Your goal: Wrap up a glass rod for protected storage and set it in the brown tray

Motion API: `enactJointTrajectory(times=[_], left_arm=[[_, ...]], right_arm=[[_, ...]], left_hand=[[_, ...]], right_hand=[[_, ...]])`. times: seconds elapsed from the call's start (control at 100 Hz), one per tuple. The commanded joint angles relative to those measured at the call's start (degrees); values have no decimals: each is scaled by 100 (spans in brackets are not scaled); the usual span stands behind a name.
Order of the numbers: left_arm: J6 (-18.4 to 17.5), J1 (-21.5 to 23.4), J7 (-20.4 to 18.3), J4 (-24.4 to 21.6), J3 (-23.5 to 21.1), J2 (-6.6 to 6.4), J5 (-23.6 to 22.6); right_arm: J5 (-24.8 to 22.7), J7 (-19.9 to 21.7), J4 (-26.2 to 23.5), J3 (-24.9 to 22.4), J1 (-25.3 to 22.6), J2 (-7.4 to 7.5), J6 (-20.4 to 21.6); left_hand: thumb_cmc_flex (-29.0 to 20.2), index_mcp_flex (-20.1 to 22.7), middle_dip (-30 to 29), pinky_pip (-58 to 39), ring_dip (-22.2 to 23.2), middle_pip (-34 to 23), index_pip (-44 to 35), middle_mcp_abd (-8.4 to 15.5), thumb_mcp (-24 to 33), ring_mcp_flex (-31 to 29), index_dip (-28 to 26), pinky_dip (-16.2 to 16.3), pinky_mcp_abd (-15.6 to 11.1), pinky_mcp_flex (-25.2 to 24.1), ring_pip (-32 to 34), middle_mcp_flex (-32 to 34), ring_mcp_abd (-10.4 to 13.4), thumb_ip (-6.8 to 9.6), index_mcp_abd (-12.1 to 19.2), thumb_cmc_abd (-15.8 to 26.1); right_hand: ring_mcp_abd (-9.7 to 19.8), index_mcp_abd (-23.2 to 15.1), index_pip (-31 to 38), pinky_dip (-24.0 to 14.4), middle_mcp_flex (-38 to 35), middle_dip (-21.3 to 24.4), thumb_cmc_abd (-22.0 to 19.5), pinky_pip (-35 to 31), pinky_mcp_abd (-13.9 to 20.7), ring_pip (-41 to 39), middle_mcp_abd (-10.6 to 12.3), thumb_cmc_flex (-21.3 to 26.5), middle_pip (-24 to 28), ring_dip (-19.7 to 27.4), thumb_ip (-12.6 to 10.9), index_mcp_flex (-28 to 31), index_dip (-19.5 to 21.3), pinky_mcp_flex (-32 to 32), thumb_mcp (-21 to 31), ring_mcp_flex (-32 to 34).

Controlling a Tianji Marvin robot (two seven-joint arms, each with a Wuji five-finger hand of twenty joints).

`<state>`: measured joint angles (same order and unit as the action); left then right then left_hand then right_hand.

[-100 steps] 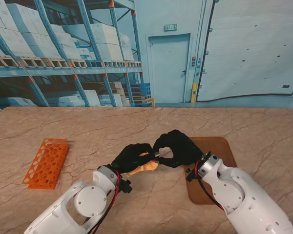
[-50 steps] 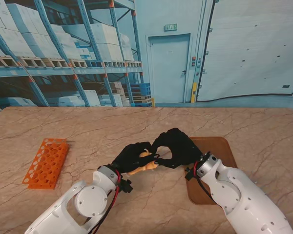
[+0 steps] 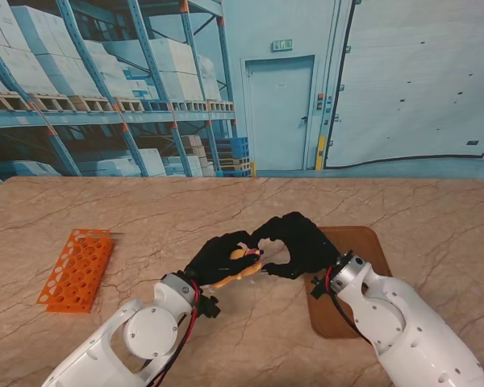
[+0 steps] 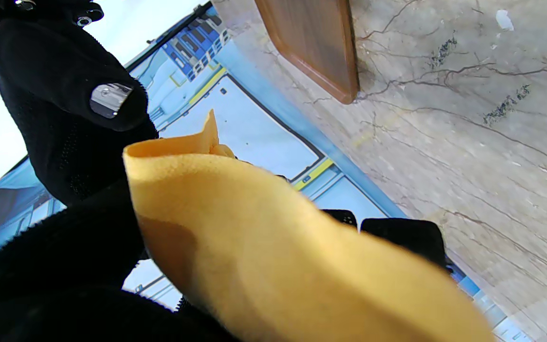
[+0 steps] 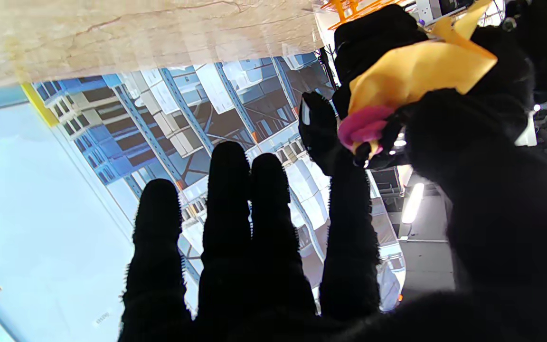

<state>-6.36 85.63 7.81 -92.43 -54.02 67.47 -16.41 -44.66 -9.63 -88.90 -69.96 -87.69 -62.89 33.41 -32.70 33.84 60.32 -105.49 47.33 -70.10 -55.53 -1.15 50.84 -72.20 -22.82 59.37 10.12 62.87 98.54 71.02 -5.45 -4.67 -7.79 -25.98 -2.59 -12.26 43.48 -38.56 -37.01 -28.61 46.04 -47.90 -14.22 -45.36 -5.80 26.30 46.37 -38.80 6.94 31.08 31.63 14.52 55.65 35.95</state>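
— Hands first: what do they hold?
— Left hand (image 3: 218, 256) is clenched around a yellow cloth (image 3: 240, 266) roll, off the table (image 3: 145, 218). Right hand (image 3: 294, 242) is part open beside the roll's pink end (image 5: 361, 126), thumb and forefinger apart; other fingers (image 5: 228, 199) spread.
— Rod?
— Hidden inside the cloth. The roll's long axis runs left-right, rising toward the right.
— Containers?
— Brown tray (image 3: 363, 242) bare; orange rack (image 3: 77, 270) holds nothing visible.
— Since before?
— Pink end now shows; right hand shifted slightly right.
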Motion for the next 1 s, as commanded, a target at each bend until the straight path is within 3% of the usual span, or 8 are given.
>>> enactJointTrajectory(times=[0.0,0.13,0.26,0.41,0.5,0.55,0.75,0.99], left_arm=[[-13,47,0,-40,-9,32,21],[-22,48,3,-40,-16,32,16],[-15,48,0,-38,-14,34,36],[-27,51,-1,-36,-17,36,59],[-50,52,7,-32,-19,39,72],[-60,52,10,-29,-20,39,71],[-78,54,2,-26,-25,39,89],[-75,54,-9,-27,-28,37,99]], right_arm=[[83,50,-68,-64,-45,1,-6],[229,59,-96,-207,-115,-21,-15],[203,-186,-113,-322,-206,-66,-65],[75,-360,-103,-366,-254,-78,-139],[29,-416,-59,-319,-231,-80,-169],[-14,-453,-22,-275,-204,-79,-171],[-181,-688,163,-47,-29,-92,-118],[-185,-764,373,220,213,-109,-97]], left_hand=[[-418,-123,110,-1448,65,-294,87,433,786,-60,-12,102,-519,121,580,243,150,337,242,-118],[-449,-83,109,-1448,65,-292,41,435,804,-60,-30,105,-507,120,580,248,150,308,234,-167],[-434,-69,103,-1448,65,-290,-26,425,944,-60,-33,109,-490,118,580,249,150,308,214,-210],[-259,-63,99,-1448,65,-288,-24,372,1316,-59,-32,110,-451,115,564,239,120,460,202,-228],[-173,-65,97,-1448,65,-286,1,352,1423,-56,-42,108,-439,113,547,235,84,551,197,-217],[-159,-64,97,-1448,67,-286,5,352,1442,-57,-46,108,-434,113,546,235,79,577,196,-202],[-84,-47,97,-1448,74,-286,15,341,1507,-57,-68,109,-424,112,542,232,76,716,195,-195],[-67,-55,95,-1448,79,-283,40,332,1510,-58,-69,110,-419,112,535,233,59,805,190,-174]], right_hand=[[157,49,-86,38,191,40,339,63,135,102,121,-96,-103,85,-99,-214,70,-112,203,-142],[172,-46,-66,11,236,45,91,89,163,135,133,27,-125,90,-145,-281,116,-98,102,-138],[164,-261,139,-38,142,39,-473,88,174,81,123,239,-72,65,-330,-150,241,-51,70,-62],[163,-295,273,-52,66,44,-594,62,169,38,109,284,-15,64,-346,5,293,-20,321,-7],[148,-281,301,-56,26,43,-537,35,153,2,89,303,21,59,-250,76,239,-20,316,15],[133,-349,429,-40,-7,55,-472,5,149,-25,82,368,47,64,-36,180,35,-14,280,31],[130,-674,987,16,-144,53,-475,-86,138,-134,72,432,148,53,237,300,-443,16,176,128],[128,-967,1391,46,-254,52,-543,-147,142,-215,89,486,211,42,333,456,-647,31,204,199]])
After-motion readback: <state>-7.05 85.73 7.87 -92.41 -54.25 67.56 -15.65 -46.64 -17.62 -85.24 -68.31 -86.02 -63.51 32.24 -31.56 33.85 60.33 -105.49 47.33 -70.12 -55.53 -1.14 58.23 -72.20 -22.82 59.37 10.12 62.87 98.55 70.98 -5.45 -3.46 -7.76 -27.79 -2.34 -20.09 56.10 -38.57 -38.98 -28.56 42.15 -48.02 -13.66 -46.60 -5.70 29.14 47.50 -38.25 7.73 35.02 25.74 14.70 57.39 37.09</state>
